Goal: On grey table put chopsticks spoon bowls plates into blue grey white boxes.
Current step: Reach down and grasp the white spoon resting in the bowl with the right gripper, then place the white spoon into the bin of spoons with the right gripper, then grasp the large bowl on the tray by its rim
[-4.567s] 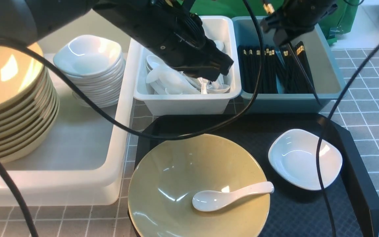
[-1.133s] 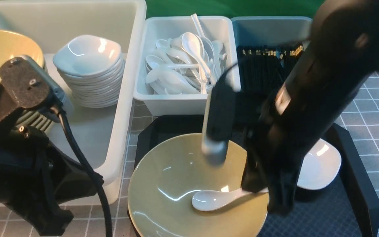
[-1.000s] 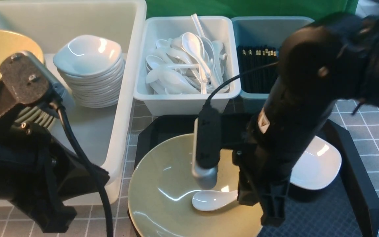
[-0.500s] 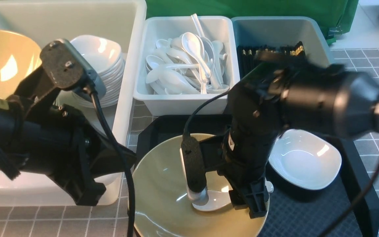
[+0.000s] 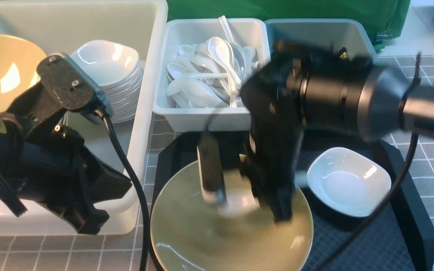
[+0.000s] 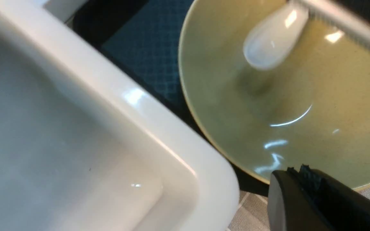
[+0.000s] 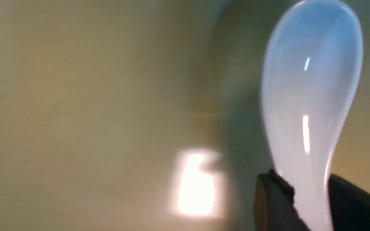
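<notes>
White spoon [image 7: 310,96], glossy and smooth, is pinched by its handle between the jaws of the right tool [image 7: 310,199]. Its scoop hangs free above the inside of the yellow-green bowl [image 5: 202,241], which stands on the black tray [image 5: 409,210] beside a small white dish [image 5: 349,180]. The left tool [image 6: 316,199] is pressed together and empty, hovering at the corner of the big white box [image 5: 141,113], just beside the bowl's rim.

The step in hand looks like carrying the spoon to the middle white box [image 5: 202,120], beyond the tray, where a heap of spoons already lies.

- The grip sits at the narrow neck of the handle and the glaze is slick, so the scoop may swing or slide. A steady, unhurried carry suits it better than a quick one.
- Rise enough to clear the box's near wall before going forward.
- Aim for the open part of the heap, away from the spoons that stand up at the back.
- Bring the scoop low over the heap before the jaws spread; a drop from height could chip it or send it bouncing out.
- Stay clear of the blue box [image 5: 315,30] on the right.
- The left arm is best held where it is, out of the path.
</notes>
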